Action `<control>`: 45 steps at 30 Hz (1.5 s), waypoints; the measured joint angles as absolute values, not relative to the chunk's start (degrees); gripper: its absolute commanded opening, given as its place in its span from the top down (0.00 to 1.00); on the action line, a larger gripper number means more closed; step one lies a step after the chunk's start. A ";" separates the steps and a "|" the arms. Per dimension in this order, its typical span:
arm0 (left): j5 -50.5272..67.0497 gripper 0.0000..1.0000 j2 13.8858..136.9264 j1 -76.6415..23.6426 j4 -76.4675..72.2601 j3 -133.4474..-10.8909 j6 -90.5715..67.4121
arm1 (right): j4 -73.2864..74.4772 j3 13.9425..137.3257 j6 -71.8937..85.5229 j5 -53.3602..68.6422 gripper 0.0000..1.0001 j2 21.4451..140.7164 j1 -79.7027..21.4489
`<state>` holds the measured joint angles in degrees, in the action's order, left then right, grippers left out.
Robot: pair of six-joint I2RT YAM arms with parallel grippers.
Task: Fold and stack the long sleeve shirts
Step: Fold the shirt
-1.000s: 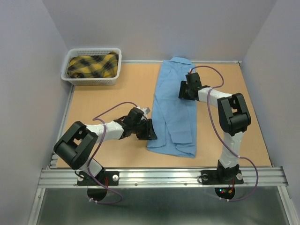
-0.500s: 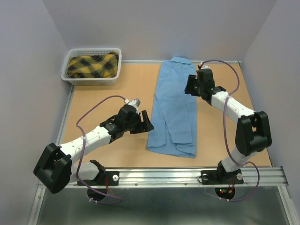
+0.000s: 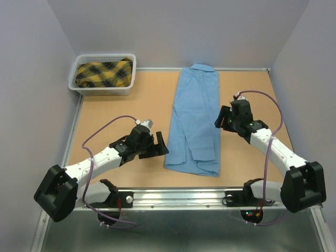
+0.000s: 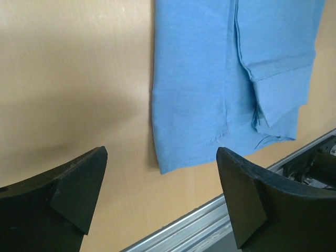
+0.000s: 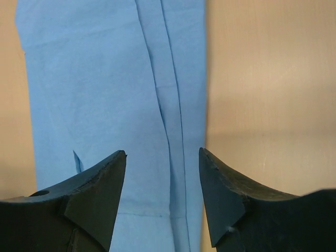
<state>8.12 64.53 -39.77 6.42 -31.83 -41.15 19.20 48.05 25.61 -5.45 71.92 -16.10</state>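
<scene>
A light blue long sleeve shirt [image 3: 195, 118] lies flat on the wooden table, folded into a long narrow strip, collar at the far edge, sleeves folded in. My left gripper [image 3: 160, 144] is open and empty, just left of the shirt's near left corner [image 4: 173, 157]. My right gripper [image 3: 222, 118] is open and empty at the shirt's right edge, above its folded strip [image 5: 173, 105]. A yellow and black plaid shirt [image 3: 103, 73] lies in the white basket.
The white basket [image 3: 103, 90] stands at the far left corner. Grey walls close in the table on three sides. A metal rail [image 3: 178, 197] runs along the near edge, also showing in the left wrist view [image 4: 210, 220].
My right gripper has moved from the shirt's upper right part toward the near side, along its right edge. My left arm has lifted and drawn back a little, its gripper staying by the near left corner.
</scene>
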 measured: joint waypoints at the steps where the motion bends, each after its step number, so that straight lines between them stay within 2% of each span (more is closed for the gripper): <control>1: 8.23 0.01 64.49 -39.77 6.31 -31.38 -41.41 | 19.62 46.74 26.70 -5.28 0.32 70.00 -16.10; 7: 8.88 0.02 64.40 -39.77 5.72 -30.44 -42.87 | 22.26 40.99 31.00 -4.01 0.25 62.15 -16.10; 11: 9.65 0.13 64.45 -39.79 4.80 -30.30 -43.90 | 24.64 37.63 33.21 -2.37 0.24 57.39 -16.10; 16: 10.57 0.20 65.19 -39.97 3.38 -29.47 -45.12 | 29.54 33.67 37.06 1.98 0.25 51.92 -16.10; 28: 13.63 0.23 71.68 -40.91 -0.56 -28.51 -46.06 | 41.19 29.56 45.43 4.08 0.29 49.58 -16.12; 37: 16.60 0.25 75.24 -41.25 -5.21 -28.49 -46.26 | 41.91 26.61 48.18 5.87 0.33 50.17 -17.04; 45: 19.18 0.34 77.45 -41.76 -7.90 -28.49 -46.37 | 41.04 23.55 49.54 8.91 0.33 50.28 -17.69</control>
